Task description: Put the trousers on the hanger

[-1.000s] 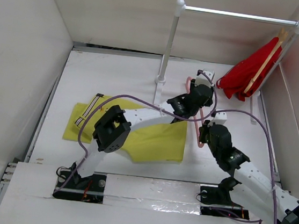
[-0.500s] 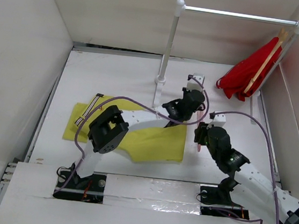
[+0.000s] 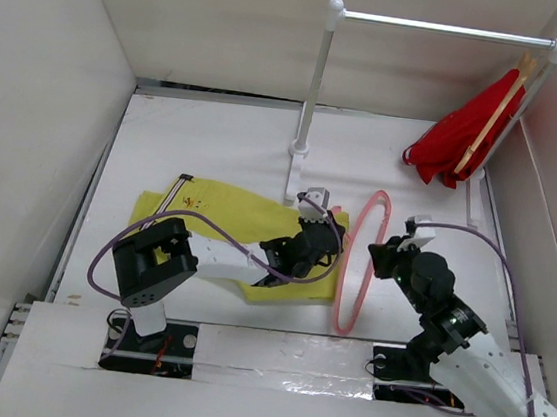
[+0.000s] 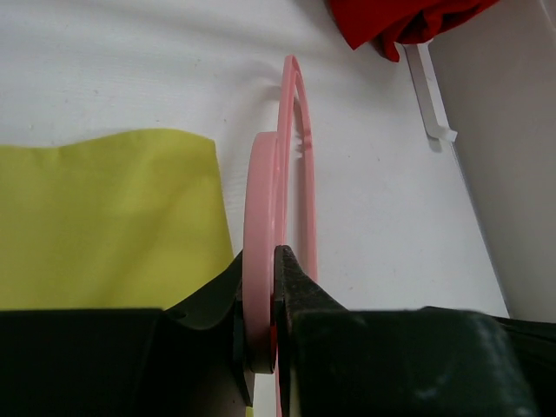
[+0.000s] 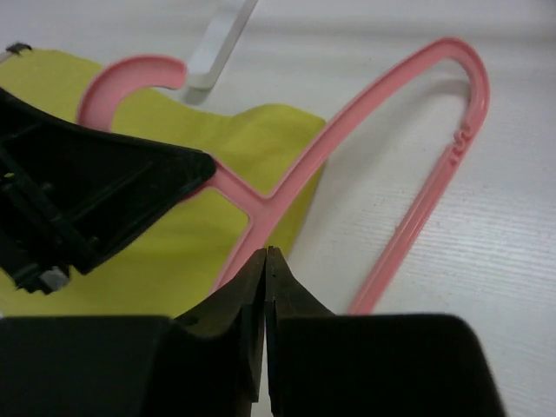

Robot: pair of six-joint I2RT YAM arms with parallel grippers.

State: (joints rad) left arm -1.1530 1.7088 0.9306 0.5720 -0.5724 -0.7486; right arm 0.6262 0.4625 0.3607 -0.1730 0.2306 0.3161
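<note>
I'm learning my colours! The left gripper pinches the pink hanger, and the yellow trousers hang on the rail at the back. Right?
Not quite. The left gripper does pinch the pink hanger, but the yellow trousers lie on the table, not on the rail. The top external view shows it.

We see a hanger (image 4: 261, 226) of smooth, faintly glossy pink plastic, trousers (image 4: 104, 217) of matt mustard-yellow cloth, and a white tabletop (image 4: 130, 61) with a dull, finely grained surface.
</note>
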